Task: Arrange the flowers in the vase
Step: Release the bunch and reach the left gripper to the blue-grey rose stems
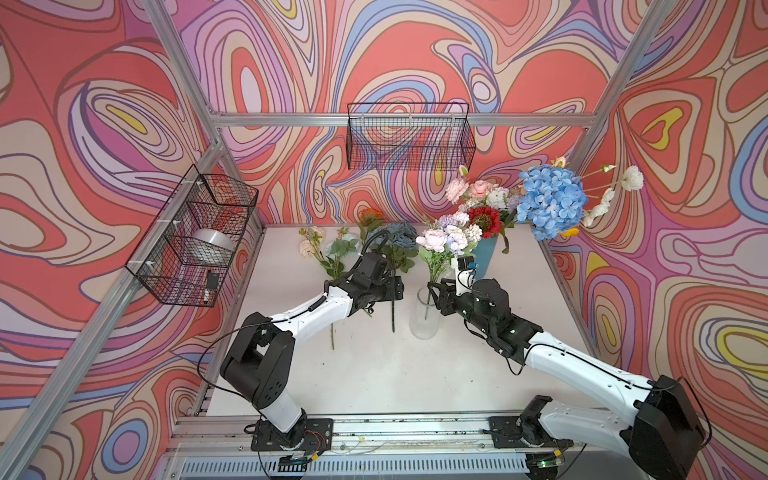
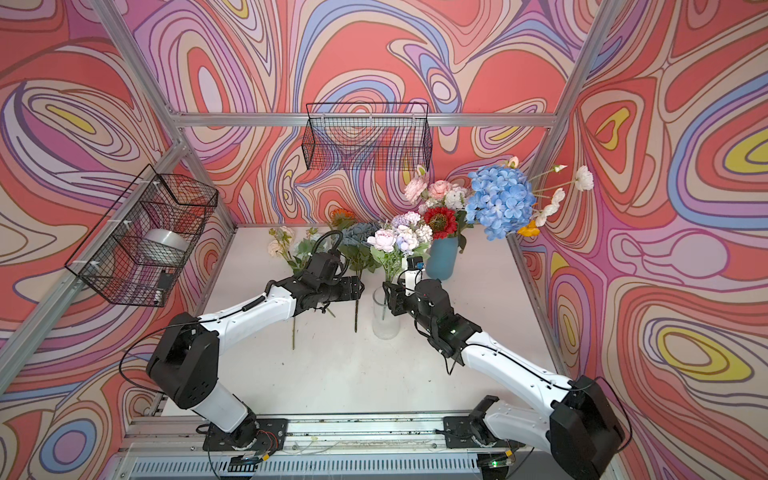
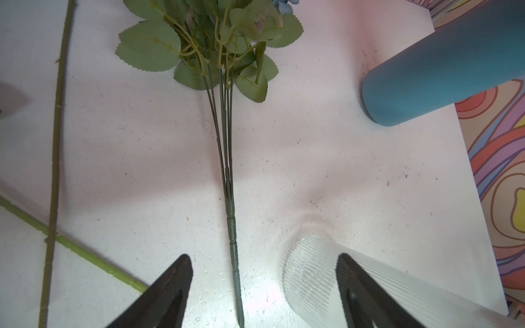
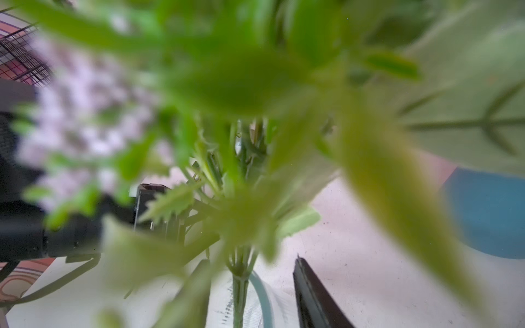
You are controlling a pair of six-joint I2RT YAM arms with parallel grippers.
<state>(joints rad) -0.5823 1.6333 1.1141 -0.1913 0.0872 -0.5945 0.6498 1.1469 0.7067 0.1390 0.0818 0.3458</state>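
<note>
We log the lilac-white spray (image 1: 451, 239) standing in the clear vase (image 1: 422, 328) mid-table, right gripper (image 1: 434, 291) at its stem (grip: we cannot tell), left gripper (image 3: 262, 255) wide open over the dusty-blue rose (image 1: 399, 239), which, with an orange sunflower (image 1: 371, 216) and cream blooms (image 1: 308, 246) lying far left, is left to place.

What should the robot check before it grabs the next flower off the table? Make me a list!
1. Pastel peony bunch has its stem inside the clear ribbed vase: ok.
2. The vase stands upright: ok.
3. Right gripper is free of that bunch: cannot tell. One finger sits clear of the stem, but leaves hide the other.
4. Left gripper is open: ok.
5. Dusty-blue rose bunch stem lies on the table, lined up between the left fingers: ok.
6. Left gripper has room beside the vase: cannot tell. The glass sits close by one finger.
</note>
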